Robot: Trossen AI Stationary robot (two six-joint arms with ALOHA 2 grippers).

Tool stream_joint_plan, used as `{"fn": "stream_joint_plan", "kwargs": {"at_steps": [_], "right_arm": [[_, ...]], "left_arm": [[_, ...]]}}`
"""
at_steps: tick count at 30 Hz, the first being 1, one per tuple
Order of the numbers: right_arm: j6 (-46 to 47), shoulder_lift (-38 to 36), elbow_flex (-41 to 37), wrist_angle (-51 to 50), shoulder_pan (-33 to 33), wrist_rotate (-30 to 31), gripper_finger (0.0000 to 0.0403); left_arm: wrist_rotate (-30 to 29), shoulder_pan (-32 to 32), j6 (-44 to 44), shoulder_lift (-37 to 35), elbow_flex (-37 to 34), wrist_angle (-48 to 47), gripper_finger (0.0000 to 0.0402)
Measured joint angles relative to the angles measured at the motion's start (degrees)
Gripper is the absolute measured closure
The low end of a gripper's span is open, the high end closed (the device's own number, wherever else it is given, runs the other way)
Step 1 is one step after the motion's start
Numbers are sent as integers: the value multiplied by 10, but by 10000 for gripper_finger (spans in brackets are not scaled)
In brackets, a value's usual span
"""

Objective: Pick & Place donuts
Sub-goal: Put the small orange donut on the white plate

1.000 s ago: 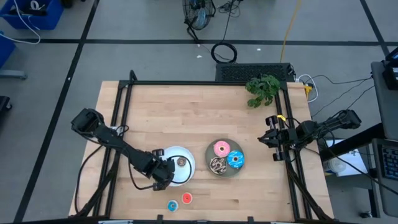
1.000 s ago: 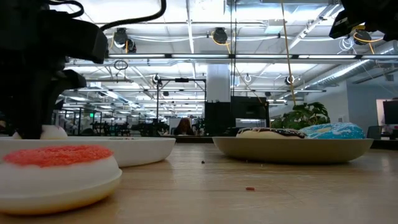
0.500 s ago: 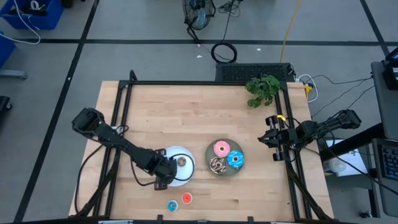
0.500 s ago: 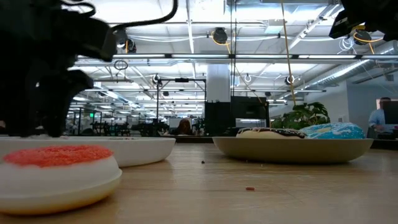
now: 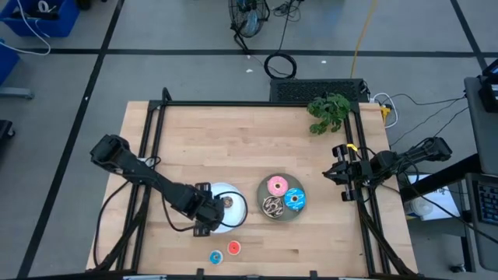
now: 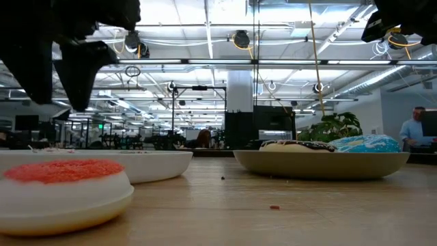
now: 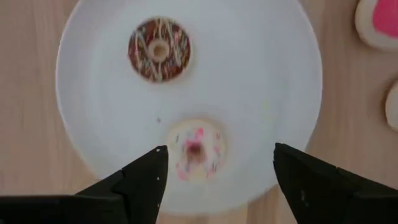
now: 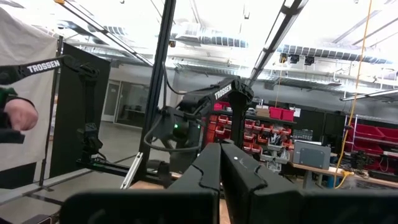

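Observation:
My left gripper (image 7: pixel 217 171) hangs open above the round white plate (image 7: pixel 280 68), a finger on either side of a white sprinkled mini donut (image 7: pixel 194 149) that lies flat on the plate, untouched. A brown mini donut (image 7: pixel 160 50) lies flat farther in on the same plate (image 5: pixel 236 211). The grey plate (image 5: pixel 282 215) holds the pink (image 5: pixel 275 185), blue (image 5: pixel 293 199) and chocolate (image 5: pixel 271 205) donuts. A red mini donut (image 5: pixel 233 248) and a blue one (image 5: pixel 215 257) rest on the table near its front edge. My right gripper (image 5: pixel 340 176) waits shut at the table's right edge.
A green plant (image 5: pixel 328 110) stands at the table's far right corner. A black frame rail (image 5: pixel 257 103) borders the far edge. In the low view the red mini donut (image 6: pixel 61 184) fills the near left corner. Bare wood lies across the far half of the table.
My left gripper has opened and let go of the white mini donut, which now lies on the white plate. The gripper has then risen straight up above the plate. The right arm has kept still.

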Motion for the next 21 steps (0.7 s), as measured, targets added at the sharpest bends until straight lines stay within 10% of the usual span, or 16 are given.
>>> {"fn": "stream_joint_plan", "kwargs": {"at_steps": [21], "right_arm": [[-9,0,0,-4,0,0,403]], "left_arm": [[-25,-68,-16,-29,82,-38,391]]}}
